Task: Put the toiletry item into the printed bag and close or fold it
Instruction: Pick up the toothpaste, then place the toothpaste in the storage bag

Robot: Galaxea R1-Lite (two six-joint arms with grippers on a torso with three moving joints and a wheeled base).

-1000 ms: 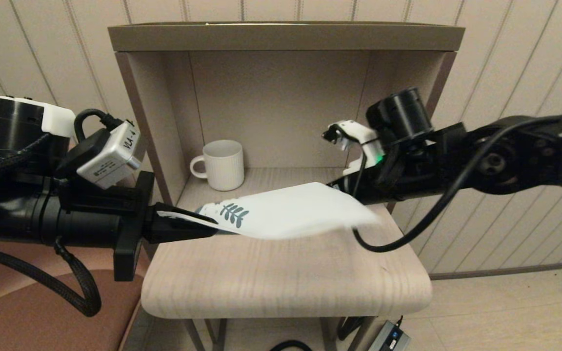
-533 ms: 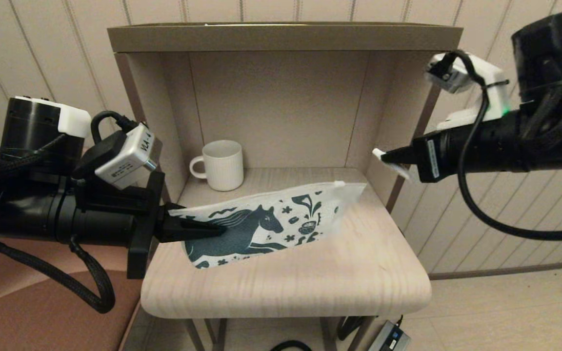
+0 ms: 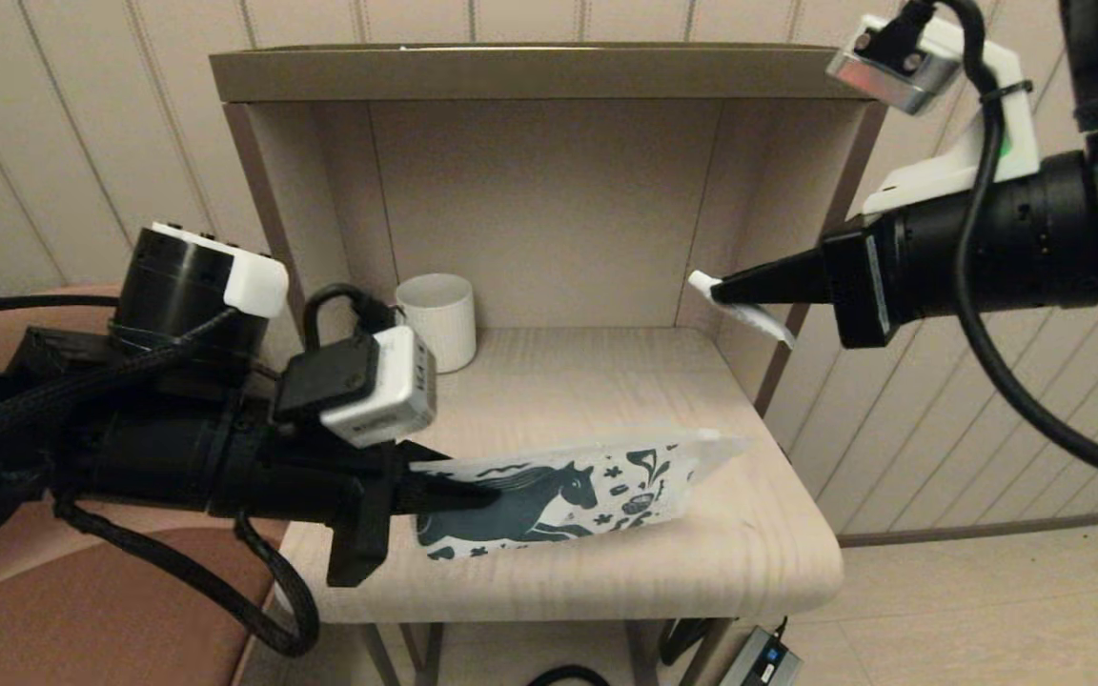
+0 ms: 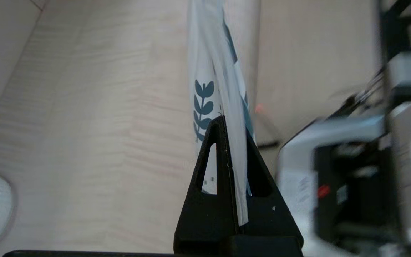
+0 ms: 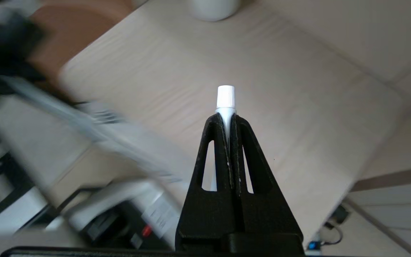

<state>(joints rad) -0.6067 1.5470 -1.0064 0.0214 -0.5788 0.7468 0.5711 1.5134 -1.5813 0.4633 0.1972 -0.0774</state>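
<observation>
- The table [image 3: 606, 562] is pale wood-grain board with rounded front corners, boxed at the back by smooth beige panels.
- The printed bag [image 3: 568, 495] is a flat, soft white pouch with a dark teal horse and flowers; it hangs edge-up over the table's front, at about six o'clock from the table's middle.
- The left gripper [image 3: 458, 491], black with tapered fingers, is clamped on the bag's left end.
- The mug [image 3: 439, 319], white and ribbed, stands at eleven o'clock in the back corner.
- The right gripper [image 3: 725, 289] is pinched on a small white tube [image 5: 225, 101], probably toothpaste, with a ridged cap, up at two o'clock, well apart from the bag.
</observation>
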